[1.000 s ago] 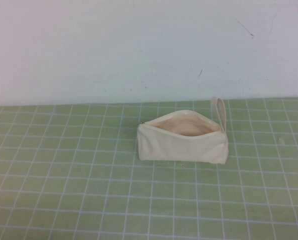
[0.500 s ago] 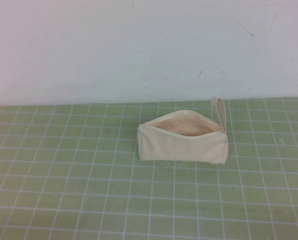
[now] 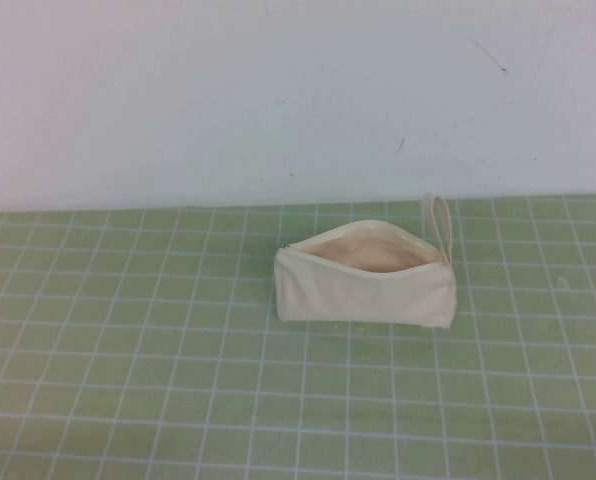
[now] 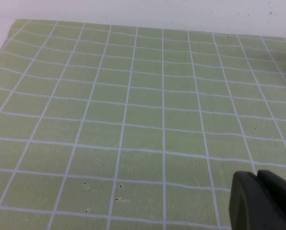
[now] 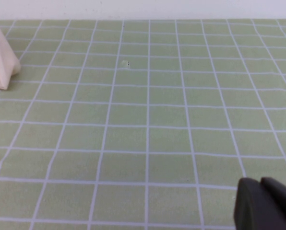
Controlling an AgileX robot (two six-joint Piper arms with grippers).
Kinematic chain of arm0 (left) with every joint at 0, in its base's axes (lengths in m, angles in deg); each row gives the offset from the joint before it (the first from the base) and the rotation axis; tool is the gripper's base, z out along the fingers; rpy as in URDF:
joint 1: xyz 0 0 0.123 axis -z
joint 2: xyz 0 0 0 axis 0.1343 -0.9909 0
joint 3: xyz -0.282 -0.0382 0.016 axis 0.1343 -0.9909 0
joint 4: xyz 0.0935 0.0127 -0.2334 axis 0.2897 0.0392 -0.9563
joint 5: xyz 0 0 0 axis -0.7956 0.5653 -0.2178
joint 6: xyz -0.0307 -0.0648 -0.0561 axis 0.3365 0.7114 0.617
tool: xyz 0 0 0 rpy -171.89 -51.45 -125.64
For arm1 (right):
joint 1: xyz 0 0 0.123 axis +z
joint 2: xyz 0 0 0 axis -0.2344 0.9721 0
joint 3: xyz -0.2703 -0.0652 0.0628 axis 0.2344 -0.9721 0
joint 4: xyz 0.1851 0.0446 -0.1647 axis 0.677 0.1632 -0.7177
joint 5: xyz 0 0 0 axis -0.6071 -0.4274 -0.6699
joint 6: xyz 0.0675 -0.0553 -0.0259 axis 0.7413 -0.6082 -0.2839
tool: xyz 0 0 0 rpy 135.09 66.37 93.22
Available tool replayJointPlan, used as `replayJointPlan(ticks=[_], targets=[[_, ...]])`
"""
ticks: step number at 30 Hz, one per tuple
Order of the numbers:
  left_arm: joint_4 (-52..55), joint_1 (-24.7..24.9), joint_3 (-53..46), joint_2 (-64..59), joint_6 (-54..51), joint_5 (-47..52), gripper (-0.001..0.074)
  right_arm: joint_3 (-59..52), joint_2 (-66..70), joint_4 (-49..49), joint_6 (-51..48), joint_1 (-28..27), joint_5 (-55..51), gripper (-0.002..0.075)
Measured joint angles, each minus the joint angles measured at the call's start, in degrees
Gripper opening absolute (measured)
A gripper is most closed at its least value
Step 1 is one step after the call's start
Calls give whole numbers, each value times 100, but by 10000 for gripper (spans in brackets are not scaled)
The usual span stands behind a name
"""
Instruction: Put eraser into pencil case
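- green grid mat [image 3: 158, 380] covering the table, white wall [image 3: 278, 90] behind; faint dark scuffs on the wall upper right.
- case [image 3: 366, 275] lying on the mat right of centre, near the wall edge, long side facing the camera; zip open, mouth gaping upward, beige lining showing inside.
- loop strap [image 3: 438, 228] at the case's right end, standing up toward the wall.
- one corner of the case [image 5: 0, 57] showing at the frame edge in the right wrist view, resting on the mat.
- left gripper [image 4: 264, 201] seen only in the left wrist view as a dark tip at the frame corner, low over bare mat [image 4: 133, 120], well apart from the case; the two dark parts look close together, but cannot tell if closed.
- right gripper [image 5: 267, 203] seen only in the right wrist view, dark tip at the frame corner over bare mat, well apart from the case corner; cannot tell jaw state either.
- neither gripper visible in the high view.
- eraser not visible in any view; cannot tell whether it lies inside the case.
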Motion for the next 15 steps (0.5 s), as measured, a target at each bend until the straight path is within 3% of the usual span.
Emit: replayJointPlan(ticks=[15], targets=[[-36,0,0,0,-3,9,-1,0,0,0,0,0,0,-1]])
